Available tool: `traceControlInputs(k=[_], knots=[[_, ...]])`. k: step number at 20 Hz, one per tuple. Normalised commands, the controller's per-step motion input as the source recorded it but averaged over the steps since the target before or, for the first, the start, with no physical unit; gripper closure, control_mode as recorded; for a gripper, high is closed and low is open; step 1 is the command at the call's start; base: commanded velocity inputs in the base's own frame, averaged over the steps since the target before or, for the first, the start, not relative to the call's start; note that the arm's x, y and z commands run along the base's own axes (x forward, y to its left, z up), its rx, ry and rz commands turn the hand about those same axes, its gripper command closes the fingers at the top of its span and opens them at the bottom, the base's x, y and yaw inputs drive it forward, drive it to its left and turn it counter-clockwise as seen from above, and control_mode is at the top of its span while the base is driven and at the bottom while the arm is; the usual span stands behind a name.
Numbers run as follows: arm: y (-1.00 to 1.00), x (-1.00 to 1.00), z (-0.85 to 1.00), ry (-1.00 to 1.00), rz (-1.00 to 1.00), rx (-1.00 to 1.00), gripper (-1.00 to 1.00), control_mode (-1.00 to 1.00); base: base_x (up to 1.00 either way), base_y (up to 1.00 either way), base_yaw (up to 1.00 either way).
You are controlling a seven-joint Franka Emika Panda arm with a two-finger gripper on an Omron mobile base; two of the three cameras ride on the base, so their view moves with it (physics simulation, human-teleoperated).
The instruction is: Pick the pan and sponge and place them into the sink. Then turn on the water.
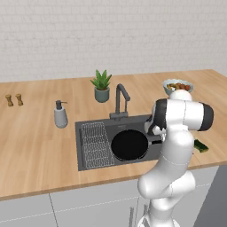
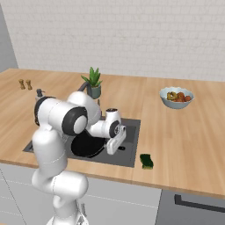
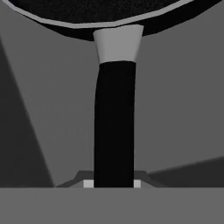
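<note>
1. The jaws are clenched on the handle of the pan: in the hand view the black handle runs straight up from between the two fingertips to the pan's rim at the top, so its long axis lies along the line of the hand.
2. The gripper hangs low over the right part of the sink. In the left base view the arm hides it, and I cannot tell the jaws' stance from either base view.
3. The pan sits inside the basin, its round black body right of the wire rack and in front of the faucet. Whether it rests fully on the basin floor I cannot tell.
4. The sponge lies on the worktop just beyond the sink's right edge, near the front lip. From the jaws it lies to the arm's right and a little toward the base; its longer side runs roughly front to back.
5. My judgement: the pan step is all but done, so what comes next is letting go, lifting clear of the handle, and swinging right to the sponge.
6. The bowl of food stands well behind the sponge, out of that path.
</note>
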Motion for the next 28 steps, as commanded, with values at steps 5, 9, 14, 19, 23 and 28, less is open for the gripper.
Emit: traceControlInputs(k=[5,9,14,19,23,28], knots=[[0.18,0.36,-0.03,-0.04,0.0,0.0,1.0,-1.0,0.0,0.0,0.0],[0.03,0.18,-0.01,0.0,0.0,0.0,1.0,-1.0,0.0,0.0,0.0],[0.0,0.01,-0.18,0.0,-0.02,0.0,1.0,-1.0,0.0,0.0,0.0],[0.0,0.0,-0.22,0.0,-0.04,0.0,1.0,-1.0,0.0,0.0,0.0],[0.0,0.0,-0.23,0.0,-0.04,0.0,1.0,-1.0,0.0,0.0,0.0],[0.0,0.0,-0.38,-0.01,-0.01,0.0,1.0,-1.0,0.0,0.0,0.0]])
